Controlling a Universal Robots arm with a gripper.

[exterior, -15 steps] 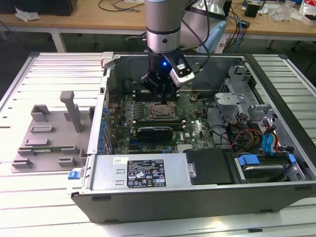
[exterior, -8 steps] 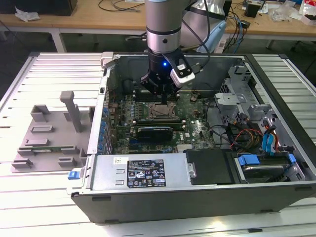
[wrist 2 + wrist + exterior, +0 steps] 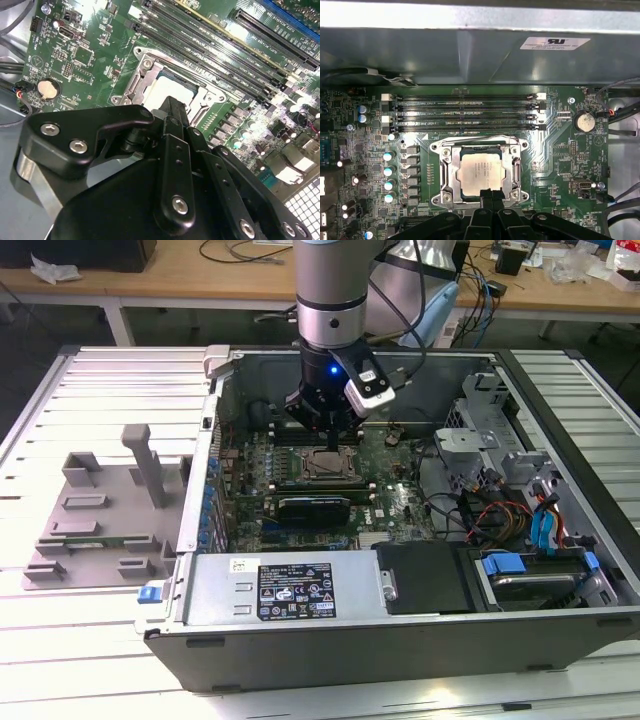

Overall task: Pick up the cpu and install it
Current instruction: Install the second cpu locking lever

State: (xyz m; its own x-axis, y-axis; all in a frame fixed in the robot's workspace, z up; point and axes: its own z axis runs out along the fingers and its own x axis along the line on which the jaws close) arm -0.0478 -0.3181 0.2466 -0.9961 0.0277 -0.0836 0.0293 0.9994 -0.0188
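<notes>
The cpu sits seated in the motherboard's socket frame, evidently installed, while the gripper hovers directly above its edge, fingertips drawn together and holding nothing.

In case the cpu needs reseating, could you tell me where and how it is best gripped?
The cpu lies flat in the socket frame, so I would come straight down from above and pinch two opposite edges of its metal top. The frame crowds its sides, leaving little room. The hand sits at one edge of it.
</notes>
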